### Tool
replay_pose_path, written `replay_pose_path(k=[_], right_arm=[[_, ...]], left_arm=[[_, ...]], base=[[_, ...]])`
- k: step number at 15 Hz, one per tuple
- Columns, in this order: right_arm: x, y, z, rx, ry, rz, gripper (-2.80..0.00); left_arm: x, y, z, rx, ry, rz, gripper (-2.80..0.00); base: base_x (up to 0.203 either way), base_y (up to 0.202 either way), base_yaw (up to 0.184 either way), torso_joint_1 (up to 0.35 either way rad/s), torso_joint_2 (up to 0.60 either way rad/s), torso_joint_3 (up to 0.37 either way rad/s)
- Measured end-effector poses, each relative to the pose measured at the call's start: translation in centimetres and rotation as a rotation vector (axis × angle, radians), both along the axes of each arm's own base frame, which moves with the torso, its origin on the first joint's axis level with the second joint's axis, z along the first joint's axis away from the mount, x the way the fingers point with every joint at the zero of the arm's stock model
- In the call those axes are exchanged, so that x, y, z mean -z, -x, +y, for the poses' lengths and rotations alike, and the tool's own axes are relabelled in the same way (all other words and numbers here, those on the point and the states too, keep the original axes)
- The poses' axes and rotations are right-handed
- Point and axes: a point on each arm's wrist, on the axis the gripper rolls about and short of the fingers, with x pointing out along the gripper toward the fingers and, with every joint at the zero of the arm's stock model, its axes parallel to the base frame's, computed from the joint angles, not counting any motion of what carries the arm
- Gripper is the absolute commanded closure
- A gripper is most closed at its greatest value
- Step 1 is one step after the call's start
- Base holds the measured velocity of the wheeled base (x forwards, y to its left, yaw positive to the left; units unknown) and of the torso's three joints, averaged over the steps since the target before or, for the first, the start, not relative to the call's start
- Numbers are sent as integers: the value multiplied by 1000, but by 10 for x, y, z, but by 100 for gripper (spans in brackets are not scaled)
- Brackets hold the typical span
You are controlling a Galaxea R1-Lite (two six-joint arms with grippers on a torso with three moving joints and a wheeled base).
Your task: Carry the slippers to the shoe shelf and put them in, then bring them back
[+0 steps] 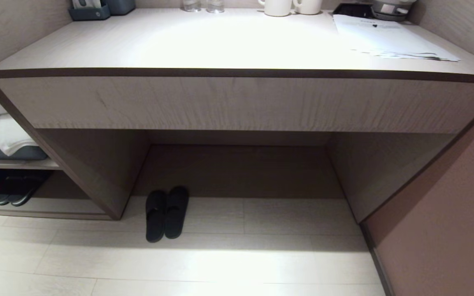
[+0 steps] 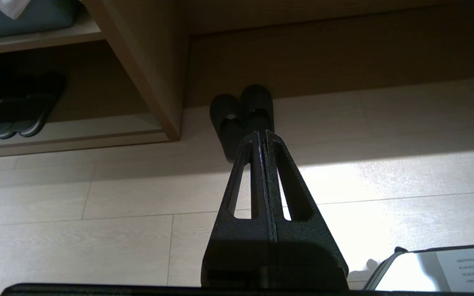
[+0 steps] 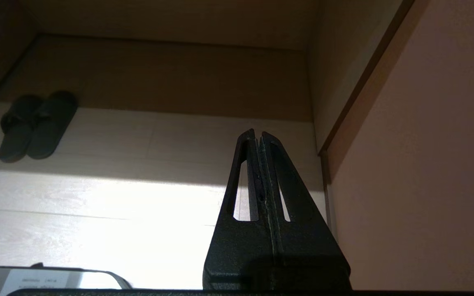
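The black slippers [image 1: 166, 213] lie side by side on the pale floor at the left of the desk's knee recess, toes toward the back board. They show too in the left wrist view, slippers [image 2: 237, 117], partly behind the fingers, and in the right wrist view, slippers [image 3: 35, 125]. The shoe shelf [image 1: 43, 205] is the low cubby at far left, shoe shelf [image 2: 76, 131], with a second dark pair inside. My left gripper [image 2: 261, 133] is shut and empty, well short of the slippers. My right gripper [image 3: 257, 133] is shut and empty, far to their right. Neither arm shows in the head view.
A dark pair with grey sole rims [image 1: 15, 193] sits in the cubby. Folded towels [image 1: 6, 131] lie on the shelf above it. The desk top [image 1: 228, 45] carries mugs [image 1: 278, 7], glasses and papers [image 1: 389, 39]. A pinkish wall [image 1: 451, 230] closes the right side.
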Motion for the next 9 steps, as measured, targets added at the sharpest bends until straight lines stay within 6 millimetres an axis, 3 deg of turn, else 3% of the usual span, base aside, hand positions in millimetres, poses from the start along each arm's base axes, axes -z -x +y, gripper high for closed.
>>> replay_pose_path(k=[9], right_arm=[[0,0,0,0,1,0,0]], left_arm=[[0,0,0,0,1,2,0]], base=[[0,0,0,3,1,203]])
